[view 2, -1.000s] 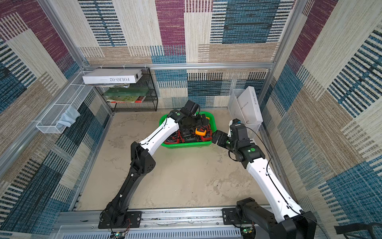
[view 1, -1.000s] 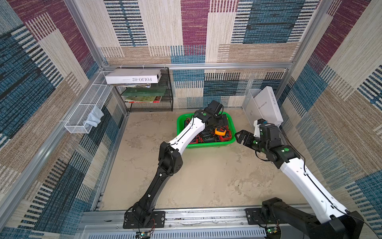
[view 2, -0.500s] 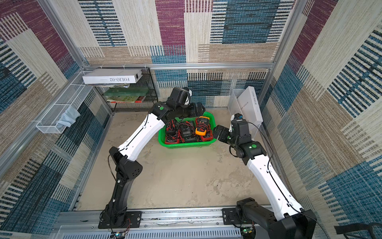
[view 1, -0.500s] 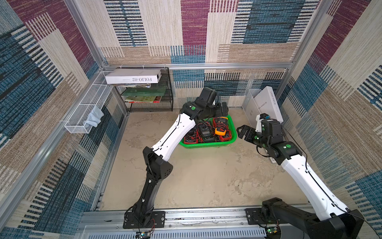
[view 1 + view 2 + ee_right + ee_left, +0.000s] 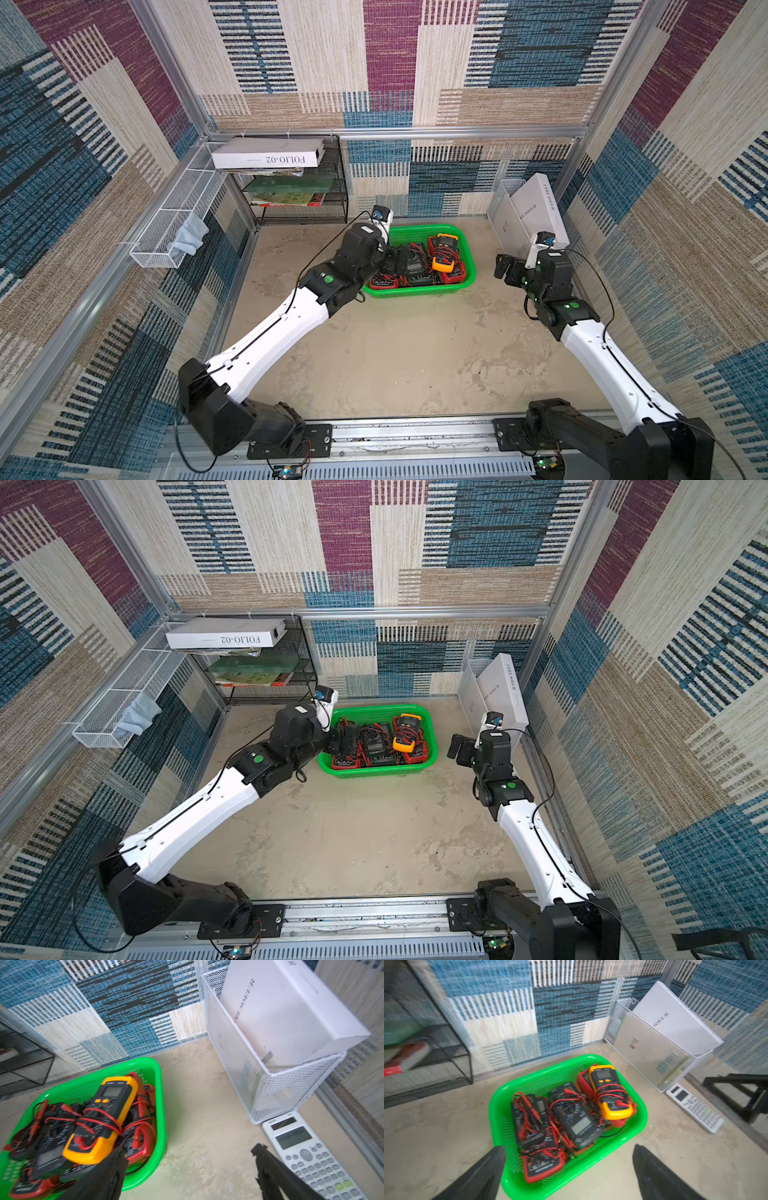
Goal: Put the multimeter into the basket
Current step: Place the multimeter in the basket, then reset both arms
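The green basket [image 5: 415, 294] [image 5: 374, 771] stands near the back wall, and several multimeters lie in it wrapped in red leads. A yellow multimeter [image 5: 444, 257] [image 5: 104, 1118] rests on top at its right end. My left gripper [image 5: 400, 262] [image 5: 569, 1148] hovers open over the basket's left end, with nothing between its fingers. My right gripper [image 5: 505, 270] [image 5: 189, 1149] is open and empty above bare floor just right of the basket [image 5: 161, 1105]. In the left wrist view the basket [image 5: 623, 1140] sits between the spread fingers.
A white calculator [image 5: 307, 1153] [image 5: 695, 1107] lies on the floor by a white mesh bin [image 5: 505, 216] holding a white box. A black mesh rack [image 5: 299, 191] with books stands at the back left. A white wire tray [image 5: 174, 224] hangs on the left wall.
The left arm has drawn back from over the basket and risen, so its gripper now sits at the basket's left end. The right gripper has moved a little away to the right.
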